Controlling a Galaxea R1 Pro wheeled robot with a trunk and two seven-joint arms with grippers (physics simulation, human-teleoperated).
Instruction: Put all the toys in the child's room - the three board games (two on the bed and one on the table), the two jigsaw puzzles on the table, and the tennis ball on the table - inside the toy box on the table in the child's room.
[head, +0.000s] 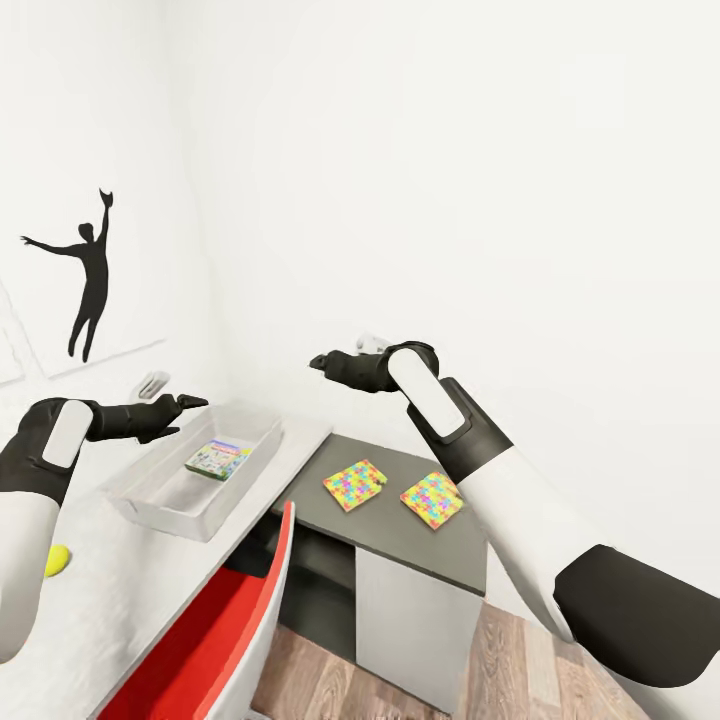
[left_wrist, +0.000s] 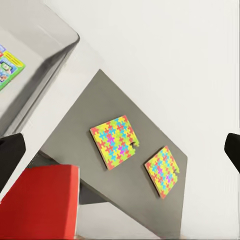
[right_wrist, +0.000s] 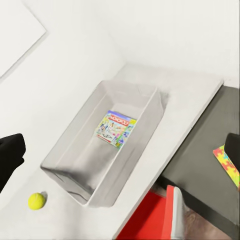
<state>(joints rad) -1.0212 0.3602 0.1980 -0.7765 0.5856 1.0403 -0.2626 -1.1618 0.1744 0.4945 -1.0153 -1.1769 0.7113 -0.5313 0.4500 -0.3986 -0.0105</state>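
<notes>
**One game boxed, five toys still out**

Far left in the head view, the tennis ball (head: 56, 560) lies on the pale table (head: 120, 610) at about 8 o'clock from the toy box (head: 150, 498), close beside the left forearm and near the bin's nearer end.

The left gripper (head: 178, 404) hangs above the bin's far left rim, at roughly 11 o'clock from it. Its fingers show only as dark tips at the two edges of its wrist view, set wide apart with nothing between them. Judging by that, it is parked out of the way rather than working.

The toy box sits along the table with its long axis running away from the robot. A single white-and-green board game (right_wrist: 116, 128) lies flat on its floor, toward the far end; the rest of the floor is bare.

At 3 o'clock from the bin, on the lower dark cabinet (head: 420, 545), the two jigsaw puzzles (head: 355, 484) (head: 432, 499) lie flat side by side, apart.

The right gripper (head: 322, 361) hovers high, at 12 o'clock from the puzzles, spread wide and carrying nothing, probably poised for a pick.
</notes>
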